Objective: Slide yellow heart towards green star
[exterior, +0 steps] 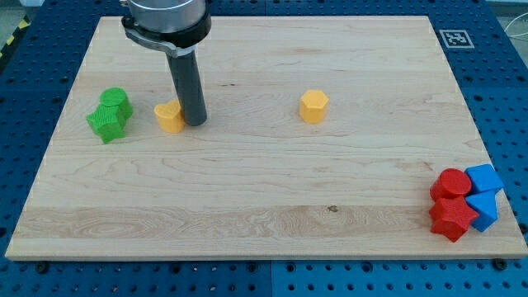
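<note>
My tip [195, 123] touches the yellow heart [170, 118], hiding its right side, near the board's [272, 190] left edge. The green star [107, 124] sits just beside. My gripper shows.

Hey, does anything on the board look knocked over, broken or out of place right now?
Nothing stands out. My tip sits against the yellow heart on its right, with the green star just left of it. All blocks lie flat and intact on the board.
</note>
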`<state>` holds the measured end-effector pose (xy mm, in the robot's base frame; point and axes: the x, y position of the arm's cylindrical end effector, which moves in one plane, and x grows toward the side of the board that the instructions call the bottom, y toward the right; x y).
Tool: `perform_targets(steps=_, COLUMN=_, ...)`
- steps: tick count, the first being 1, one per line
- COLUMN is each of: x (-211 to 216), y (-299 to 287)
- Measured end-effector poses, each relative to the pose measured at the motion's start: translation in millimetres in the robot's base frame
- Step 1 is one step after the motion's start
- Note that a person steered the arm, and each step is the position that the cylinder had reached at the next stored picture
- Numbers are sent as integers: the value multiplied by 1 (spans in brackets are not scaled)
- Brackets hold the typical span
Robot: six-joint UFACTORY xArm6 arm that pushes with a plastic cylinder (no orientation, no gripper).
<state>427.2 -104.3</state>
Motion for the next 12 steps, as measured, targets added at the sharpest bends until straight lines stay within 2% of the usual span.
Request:
perform_targets(steps=3, x=-35, y=-25)
perform_targets(steps=7, x=-31, y=-38)
perform_targets(steps=10, x=-1, y=-53)
perform_targets(steps=12, x=-9, y=-46)
